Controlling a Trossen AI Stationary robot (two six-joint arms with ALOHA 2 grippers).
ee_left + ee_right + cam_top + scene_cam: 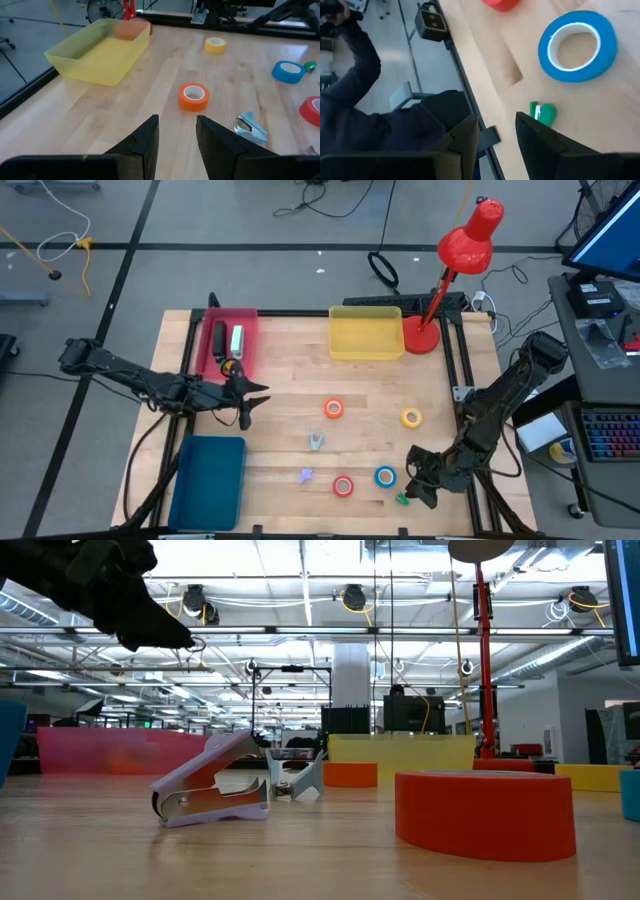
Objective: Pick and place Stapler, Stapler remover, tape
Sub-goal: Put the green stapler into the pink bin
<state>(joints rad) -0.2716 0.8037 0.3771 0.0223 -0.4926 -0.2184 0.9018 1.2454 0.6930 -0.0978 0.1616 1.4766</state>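
Stapler [219, 338]: dark, long, lying in the pink tray [249, 318] beside a pale silver-green object, probably a second stapler [237, 340].

Orange tape [333, 409] [193, 96]: flat on the wood, mid-table, white core facing up.

Yellow tape [411, 418] [215, 45]: flat, right of the orange one, well apart.

Red tape [343, 486] [485, 812]: flat near the front edge.

Blue tape [386, 476] [577, 45]: flat, just right of the red one.

Grey staple remover [316, 442] [251, 128]: mid-table, below the orange roll.

Lilac staple remover [306, 475] [212, 783]: resting on one arm, jaws open, left of the red roll.
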